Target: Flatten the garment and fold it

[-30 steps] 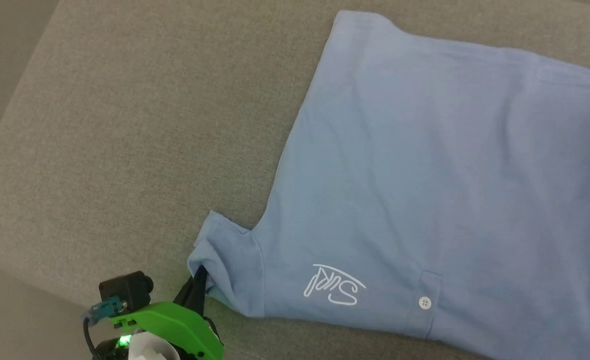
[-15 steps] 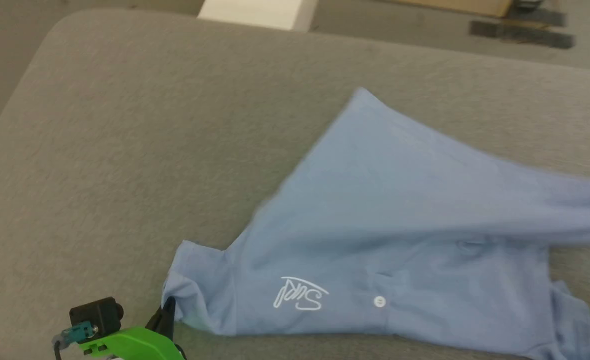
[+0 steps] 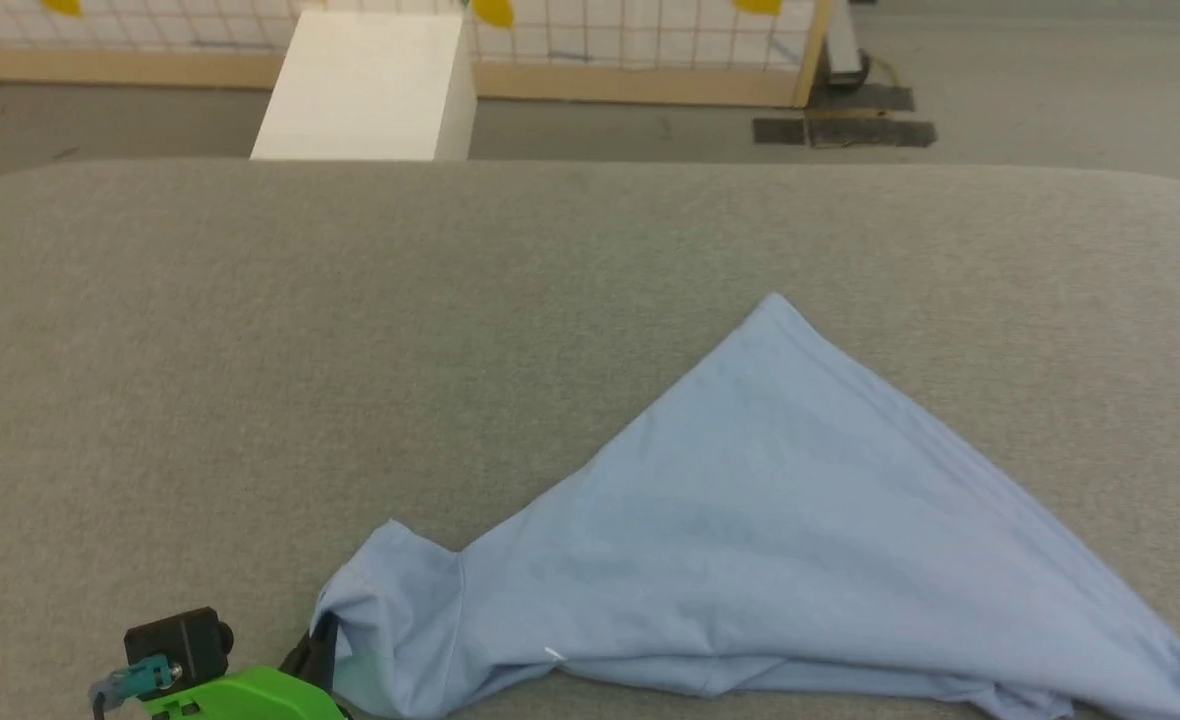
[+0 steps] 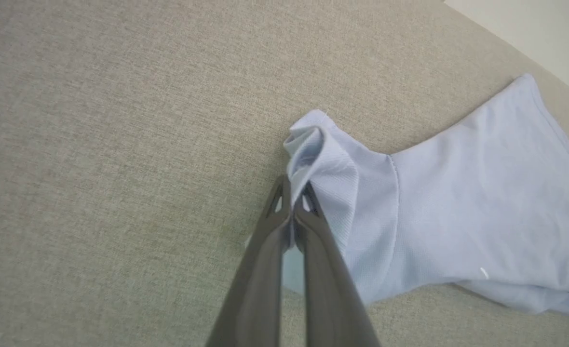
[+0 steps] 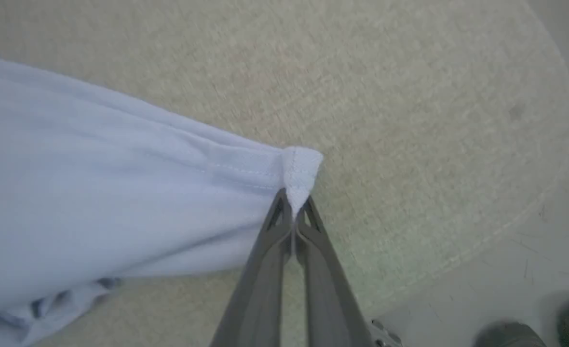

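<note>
The garment (image 3: 770,530), a light blue T-shirt, lies on the grey padded surface (image 3: 350,330) drawn into a triangle, its peak pointing to the far side. My left gripper (image 3: 320,645) is shut on the bunched sleeve at the lower left; the left wrist view shows the gripper (image 4: 294,193) pinching that sleeve fold of the garment (image 4: 458,193). In the right wrist view my right gripper (image 5: 294,200) is shut on a hemmed corner of the garment (image 5: 96,193), held a little above the surface. A sliver of white print (image 3: 553,655) peeks from under the fold.
Beyond the surface's far edge stand a white box (image 3: 365,85) and a wood-framed mesh fence (image 3: 650,40) on the floor. The right wrist view shows the surface's rounded corner and bare floor (image 5: 530,250) just past it.
The head camera has tilted up, bringing the far edge and floor into view. The shirt's body has been drawn over itself toward the front, covering the print and button.
</note>
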{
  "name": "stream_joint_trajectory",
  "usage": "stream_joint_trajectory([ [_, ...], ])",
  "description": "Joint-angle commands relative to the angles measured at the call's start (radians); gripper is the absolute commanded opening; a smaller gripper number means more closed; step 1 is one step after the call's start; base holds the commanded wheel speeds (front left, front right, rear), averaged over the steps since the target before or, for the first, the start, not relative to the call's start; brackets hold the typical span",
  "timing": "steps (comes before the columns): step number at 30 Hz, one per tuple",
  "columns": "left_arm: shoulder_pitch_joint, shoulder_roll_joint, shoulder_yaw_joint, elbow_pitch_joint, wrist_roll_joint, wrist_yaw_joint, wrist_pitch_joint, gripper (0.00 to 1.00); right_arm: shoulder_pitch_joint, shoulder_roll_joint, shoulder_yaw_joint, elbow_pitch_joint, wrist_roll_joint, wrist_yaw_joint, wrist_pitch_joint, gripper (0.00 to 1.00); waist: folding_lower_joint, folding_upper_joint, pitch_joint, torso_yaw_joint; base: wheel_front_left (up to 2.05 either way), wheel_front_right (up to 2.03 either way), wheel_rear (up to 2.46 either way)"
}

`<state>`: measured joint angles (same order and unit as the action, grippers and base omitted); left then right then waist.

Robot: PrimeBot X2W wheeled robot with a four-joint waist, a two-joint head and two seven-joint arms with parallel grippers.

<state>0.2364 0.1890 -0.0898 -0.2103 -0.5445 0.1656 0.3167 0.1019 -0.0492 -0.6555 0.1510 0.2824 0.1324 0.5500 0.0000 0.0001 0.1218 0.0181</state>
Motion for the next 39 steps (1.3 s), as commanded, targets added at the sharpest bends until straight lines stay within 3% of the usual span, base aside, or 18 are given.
stream_joint_trajectory([
  [1,0.013,0.005,-0.002,-0.002,-0.008,0.005,0.003,0.0,0.014,-0.001,-0.002,0.01,0.005,-0.002,0.036,0.0,0.0,-0.0001,-0.029,-0.025,0.0,0.0,0.0],
  [5,0.019,0.007,-0.007,0.001,-0.01,0.004,0.007,0.0,0.028,-0.001,0.002,0.03,0.007,-0.002,0.126,0.0,0.0,-0.0001,-0.042,-0.025,0.0,0.0,0.0],
  [6,0.021,0.008,-0.009,0.002,-0.01,0.003,0.008,0.0,0.029,-0.001,0.001,0.028,0.006,-0.002,0.135,0.12,0.0,-0.0001,-0.045,-0.023,0.0,0.0,0.0],
  [7,0.022,0.009,-0.01,0.003,-0.011,0.003,0.008,0.0,0.03,-0.001,0.001,0.025,0.004,-0.002,0.135,0.35,0.0,-0.0001,-0.047,-0.022,0.0,0.0,0.0],
  [8,0.022,0.009,-0.011,0.004,-0.011,0.002,0.009,0.0,0.03,-0.001,0.004,0.017,0.0,-0.002,0.129,0.49,0.0,-0.0001,-0.049,-0.021,0.0,0.0,0.0],
  [9,0.023,0.01,-0.011,0.004,-0.012,0.002,0.008,0.0,0.03,-0.001,0.006,0.01,-0.003,-0.002,0.123,1.0,0.0,-0.0001,-0.05,-0.019,0.0,0.0,0.0],
  [15,0.023,0.012,-0.018,0.005,-0.015,-0.005,0.006,0.0,-0.03,-0.001,0.057,-0.107,-0.054,-0.002,-0.097,1.0,0.0,-0.0001,-0.051,-0.007,0.0,0.0,0.0],
  [20,0.013,0.01,-0.019,0.004,-0.018,-0.006,0.0,0.0,-0.126,-0.002,0.22,-0.161,-0.091,-0.002,-0.298,1.0,0.0,-0.0001,-0.035,0.002,0.0,0.0,0.0],
  [26,-0.021,0.008,-0.028,0.007,-0.017,-0.012,-0.008,0.0,-0.314,-0.08,0.475,-0.053,-0.047,-0.002,-0.482,1.0,0.0,-0.0001,0.007,0.026,0.0,0.0,0.0],
  [33,-0.077,-0.007,-0.054,0.023,-0.011,-0.024,-0.02,0.0,-0.561,-0.182,0.722,0.205,0.024,-0.002,-0.438,1.0,0.0,-0.0001,0.079,0.089,0.0,0.0,0.0],
  [39,-0.123,-0.028,-0.077,0.047,-0.012,-0.037,-0.041,0.0,-0.732,-0.209,0.806,0.418,0.049,-0.002,-0.283,1.0,0.0,-0.0001,0.139,0.154,0.0,0.0,0.0],
])
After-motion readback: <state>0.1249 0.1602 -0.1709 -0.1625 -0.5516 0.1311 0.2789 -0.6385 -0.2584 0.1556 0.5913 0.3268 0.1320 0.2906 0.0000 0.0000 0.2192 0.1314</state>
